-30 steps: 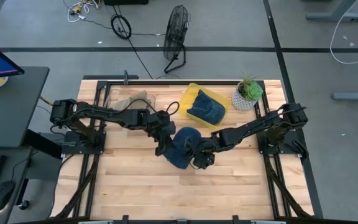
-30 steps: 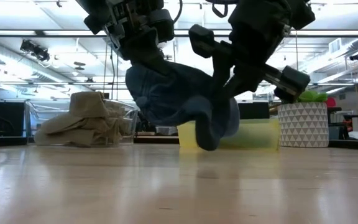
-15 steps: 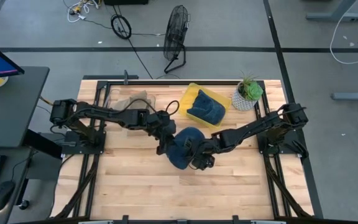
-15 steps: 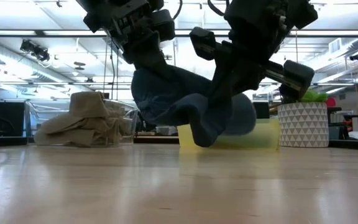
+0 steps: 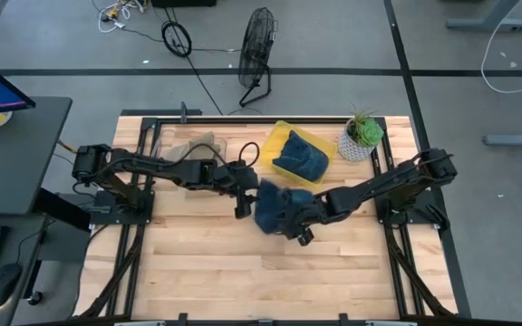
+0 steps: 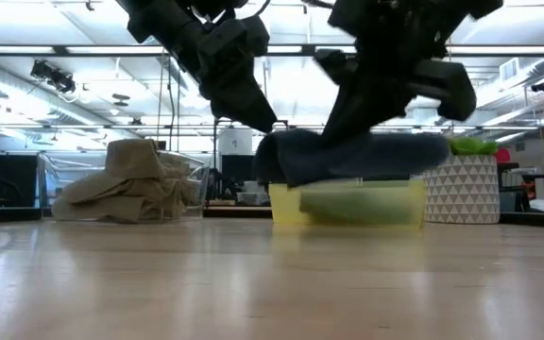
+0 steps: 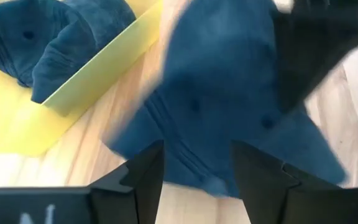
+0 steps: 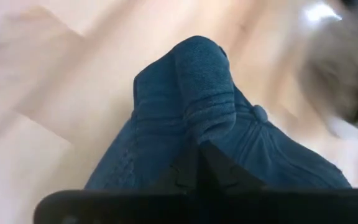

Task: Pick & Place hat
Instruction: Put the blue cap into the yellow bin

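Above the wooden table (image 5: pixel 207 272) the right hand (image 5: pixel 299 226) pinches the blue hat (image 5: pixel 279 210) — left hand (image 7: pixel 194 168) open just beside it.

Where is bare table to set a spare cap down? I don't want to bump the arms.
The wide near table strip below both arms is bare. The far edge is crowded: tan cloth, yellow bin, plant pot. Mid-table, the left gripper and right gripper meet at the blue hat.

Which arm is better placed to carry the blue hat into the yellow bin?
Right: the right gripper is shut on the hat beside the yellow bin; the left gripper is open, released.
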